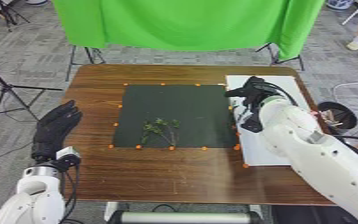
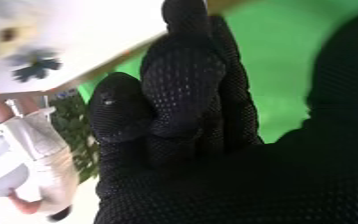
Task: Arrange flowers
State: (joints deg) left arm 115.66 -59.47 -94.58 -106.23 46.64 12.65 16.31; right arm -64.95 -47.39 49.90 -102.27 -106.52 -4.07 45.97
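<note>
Open far half of mat [image 1: 162, 100], sprigs [image 1: 161, 122] (lying low) nearer, right hand [image 1: 257, 90] over white board [image 1: 262, 154]

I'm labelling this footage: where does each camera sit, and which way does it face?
Head view: on the robot's head, looking forward and down at the table and green sprigs; both arms, left hand and right hand show.
Right wrist view: on the right wrist, looking past its gloved fingers towards the green cloth.
Shared: right hand, green cloth.
</note>
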